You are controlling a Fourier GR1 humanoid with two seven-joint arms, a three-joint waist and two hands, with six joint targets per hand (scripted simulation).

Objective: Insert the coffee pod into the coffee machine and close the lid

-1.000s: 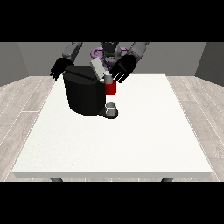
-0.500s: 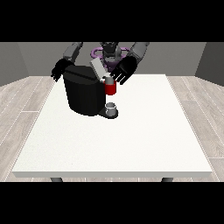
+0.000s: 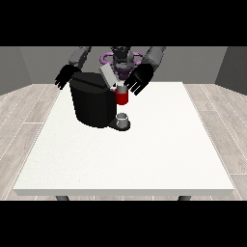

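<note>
The hand at the view's right [image 3: 139, 79], fingers spread, hovers just right of the machine's [image 3: 94, 103] raised lid [image 3: 107, 76], nearer than the other hand [image 3: 64, 77].

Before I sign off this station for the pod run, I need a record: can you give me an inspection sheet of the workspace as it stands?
Surface: large white table, flat.
Job's things: black rounded coffee machine at the table's far left, its grey lid tilted up; a red thing at the machine; a small grey thing on the machine's base, cannot tell if it is the pod.
Clutter: nothing seen.
Hands: the black hand at the view's right is by the lid, fingers spread; the black hand at the view's left is behind the machine, fingers straight.
Cables: nothing seen.
Surroundings: pale wood-plank floor, grey walls.
</note>
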